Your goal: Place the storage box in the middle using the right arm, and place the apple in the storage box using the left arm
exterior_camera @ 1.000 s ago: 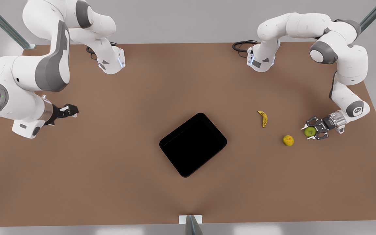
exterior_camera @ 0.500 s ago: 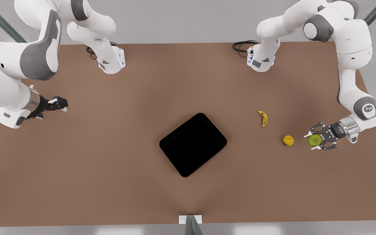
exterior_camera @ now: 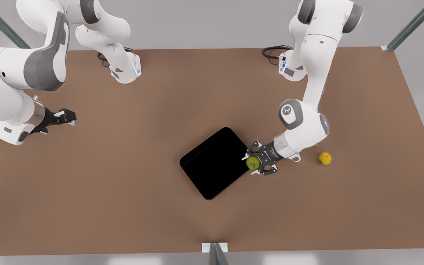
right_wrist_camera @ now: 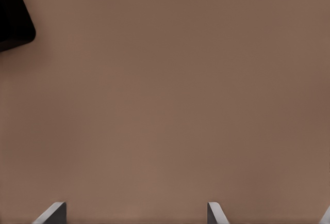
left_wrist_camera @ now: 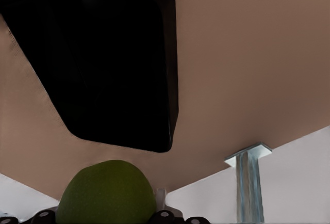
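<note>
Brown table (exterior_camera: 123, 191): flat tabletop carrying all items.

Storage box (exterior_camera: 214, 163): plain black rectangular bin with rounded corners and low walls, lying at the table's middle, turned at an angle; its interior is dark. It also appears in the left wrist view (left_wrist_camera: 103, 64), and one corner of it in the right wrist view (right_wrist_camera: 13, 22).

Apple (exterior_camera: 253, 162): small round green fruit, clamped between the fingers of the left gripper (exterior_camera: 258, 162), at the box's edge on the front view's right. Seen close in the left wrist view (left_wrist_camera: 105, 193), with the box beyond it.

Yellow-orange round fruit (exterior_camera: 325, 158): resting on the table, to the front view's right of the left arm's wrist, well apart from the box.

Right gripper (exterior_camera: 63, 117): at the front view's far left, over bare table, waiting; fingers (right_wrist_camera: 51, 213) parted wide with nothing between them.
</note>
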`<move>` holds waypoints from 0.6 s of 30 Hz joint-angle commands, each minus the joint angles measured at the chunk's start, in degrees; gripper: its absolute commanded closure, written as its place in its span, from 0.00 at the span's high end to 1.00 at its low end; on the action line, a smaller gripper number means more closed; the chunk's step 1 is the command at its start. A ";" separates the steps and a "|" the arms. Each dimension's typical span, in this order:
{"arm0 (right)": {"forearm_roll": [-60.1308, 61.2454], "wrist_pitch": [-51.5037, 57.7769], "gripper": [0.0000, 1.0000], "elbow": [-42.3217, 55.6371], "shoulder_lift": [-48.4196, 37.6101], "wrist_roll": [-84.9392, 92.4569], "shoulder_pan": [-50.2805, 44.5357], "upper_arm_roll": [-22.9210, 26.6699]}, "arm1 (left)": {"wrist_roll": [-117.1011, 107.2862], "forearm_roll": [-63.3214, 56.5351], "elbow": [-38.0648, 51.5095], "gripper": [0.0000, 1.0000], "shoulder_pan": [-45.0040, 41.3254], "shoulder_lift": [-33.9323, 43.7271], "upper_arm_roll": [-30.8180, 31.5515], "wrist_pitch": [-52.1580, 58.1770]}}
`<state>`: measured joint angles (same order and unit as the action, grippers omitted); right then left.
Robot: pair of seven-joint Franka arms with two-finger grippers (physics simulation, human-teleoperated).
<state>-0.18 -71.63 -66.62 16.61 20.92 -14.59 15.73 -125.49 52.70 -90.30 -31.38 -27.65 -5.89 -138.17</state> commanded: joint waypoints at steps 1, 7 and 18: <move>0.00 0.00 1.00 0.00 0.00 0.00 0.00 0.01 | -5.35 -14.71 2.66 0.66 -1.57 -1.96 0.00 -0.08; 0.09 0.00 1.00 0.00 0.18 0.00 0.00 0.01 | -26.91 -33.80 14.80 0.66 -11.68 -14.36 -0.09 0.00; 0.09 0.00 1.00 0.00 0.26 0.00 -0.09 0.01 | -26.21 -43.47 14.45 1.00 -12.83 -17.61 0.00 1.06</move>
<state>-0.09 -71.63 -66.62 16.88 20.92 -14.68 15.73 -151.70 10.55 -75.80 -44.21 -45.14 -5.89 -137.11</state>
